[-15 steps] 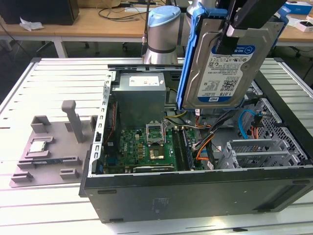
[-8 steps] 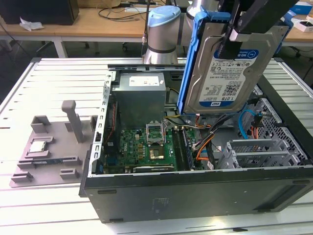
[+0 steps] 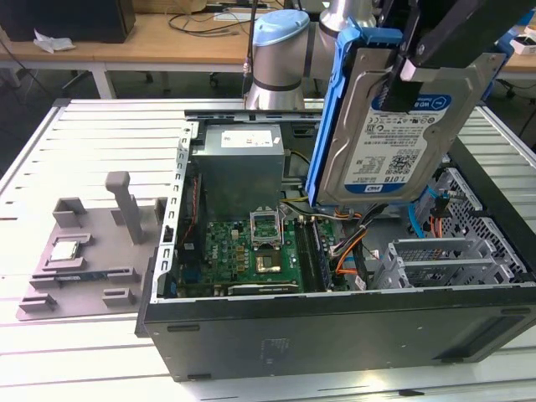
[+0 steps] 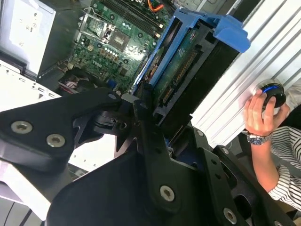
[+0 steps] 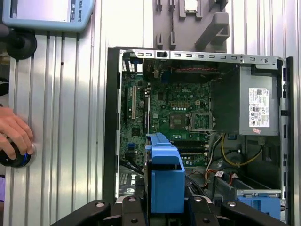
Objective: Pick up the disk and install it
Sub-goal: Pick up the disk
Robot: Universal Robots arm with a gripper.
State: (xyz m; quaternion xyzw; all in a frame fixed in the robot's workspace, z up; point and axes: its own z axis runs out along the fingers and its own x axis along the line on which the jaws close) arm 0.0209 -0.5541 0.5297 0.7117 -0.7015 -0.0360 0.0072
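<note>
Holds the disk (image 3: 394, 138) in the gripper (image 3: 402, 82), clamped narrow across its two flat faces. Hangs it tilted on edge, touching nothing, above the open computer case (image 3: 335, 327). Sits over the stretch between the motherboard (image 3: 251, 251) and the drive cage (image 3: 456, 260), at the case's end toward the exterior view's right.

Best, by the look of it, to square the blue frame to the cage rails, level out the tilt and go slowly. Also wise to hold the connector end away from the orange cables (image 3: 350, 247) beside the cage.

Plenty of free room above the case; probably tight lower down, between the cage walls and the case rim. Worth minding a person's hand (image 5: 14, 134) on a knob at the bench (image 5: 56, 94) edge, well apart from the case. Likewise a grey fixture (image 3: 92, 243) on the bench, beside the case at the exterior view's left.
</note>
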